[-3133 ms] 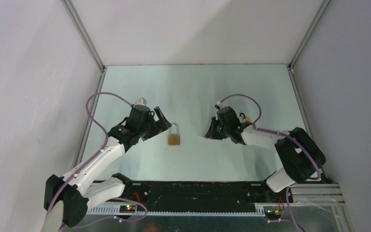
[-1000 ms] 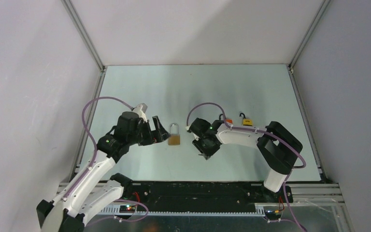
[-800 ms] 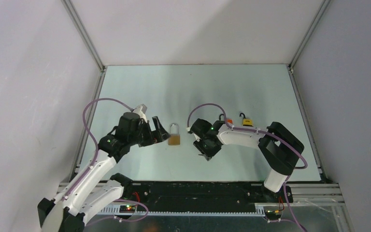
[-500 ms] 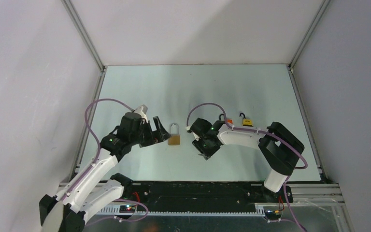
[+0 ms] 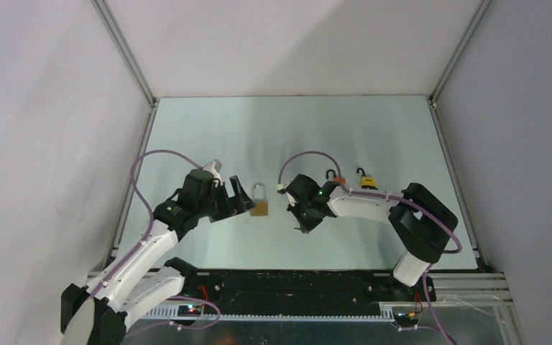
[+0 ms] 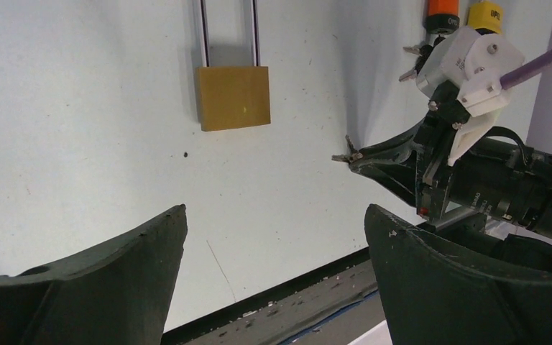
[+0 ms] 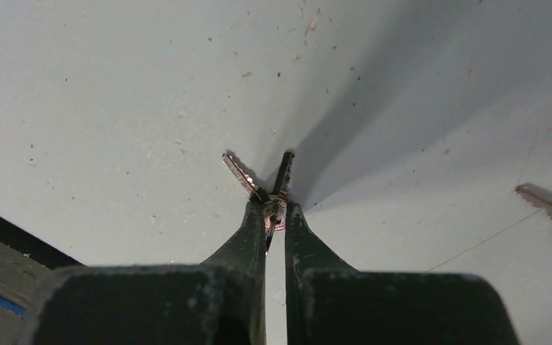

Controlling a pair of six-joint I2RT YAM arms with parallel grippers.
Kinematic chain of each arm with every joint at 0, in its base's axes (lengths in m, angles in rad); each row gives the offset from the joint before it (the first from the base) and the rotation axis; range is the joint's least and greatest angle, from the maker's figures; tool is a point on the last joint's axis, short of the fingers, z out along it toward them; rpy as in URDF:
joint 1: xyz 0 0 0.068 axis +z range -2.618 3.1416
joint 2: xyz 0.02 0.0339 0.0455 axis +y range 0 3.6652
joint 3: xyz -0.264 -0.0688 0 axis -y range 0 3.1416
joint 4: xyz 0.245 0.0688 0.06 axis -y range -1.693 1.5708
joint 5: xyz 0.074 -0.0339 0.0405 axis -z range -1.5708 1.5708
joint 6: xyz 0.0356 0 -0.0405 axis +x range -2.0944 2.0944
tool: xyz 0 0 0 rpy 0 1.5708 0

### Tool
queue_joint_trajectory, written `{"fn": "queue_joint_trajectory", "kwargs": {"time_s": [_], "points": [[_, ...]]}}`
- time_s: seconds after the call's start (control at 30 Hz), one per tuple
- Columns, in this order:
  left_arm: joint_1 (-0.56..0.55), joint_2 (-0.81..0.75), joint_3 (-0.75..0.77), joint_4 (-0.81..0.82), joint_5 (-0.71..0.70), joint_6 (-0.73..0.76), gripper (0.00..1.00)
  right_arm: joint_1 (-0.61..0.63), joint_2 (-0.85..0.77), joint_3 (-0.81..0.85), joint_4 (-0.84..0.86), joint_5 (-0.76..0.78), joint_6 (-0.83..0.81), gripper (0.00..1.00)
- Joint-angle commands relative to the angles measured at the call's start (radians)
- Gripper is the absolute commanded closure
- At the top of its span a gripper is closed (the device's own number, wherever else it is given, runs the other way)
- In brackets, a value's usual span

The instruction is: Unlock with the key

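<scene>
A brass padlock (image 5: 259,208) with a silver shackle lies flat on the table; in the left wrist view the padlock (image 6: 233,97) is ahead of the jaws. My left gripper (image 5: 241,200) is just left of it, open, with nothing between its fingers (image 6: 126,269). My right gripper (image 5: 299,223) is to the padlock's right, low over the table and shut on a small bunch of keys (image 7: 262,183). Two key blades fan out past its tips. The left wrist view shows the right gripper (image 6: 363,154) from the side with the keys (image 6: 346,154) at its tips.
Two more small padlocks stand behind the right arm, one orange-topped (image 5: 339,179) and one yellow-topped (image 5: 366,180). A loose key (image 7: 546,203) lies on the table at the right. Grey walls enclose the table; a black rail (image 5: 295,277) runs along its near edge.
My right gripper has shut on the keys and shifted slightly toward the near edge. My left arm has edged a little toward the padlock, still open.
</scene>
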Motion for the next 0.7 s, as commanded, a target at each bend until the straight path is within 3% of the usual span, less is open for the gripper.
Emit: {"fn": "queue_joint_trajectory", "kwargs": {"time_s": [0.0, 0.43, 0.67], "points": [[-0.025, 0.022, 0.019, 0.063, 0.010, -0.053, 0.04, -0.008, -0.084, -0.068, 0.087, -0.062, 0.047, 1.00], [-0.151, 0.257, 0.134, 0.225, 0.049, -0.206, 0.04, -0.053, -0.400, -0.269, 0.440, -0.078, 0.256, 1.00], [-0.237, 0.290, 0.161, 0.340, 0.017, -0.265, 0.13, -0.035, -0.497, -0.299, 0.527, 0.000, 0.318, 1.00]]}}
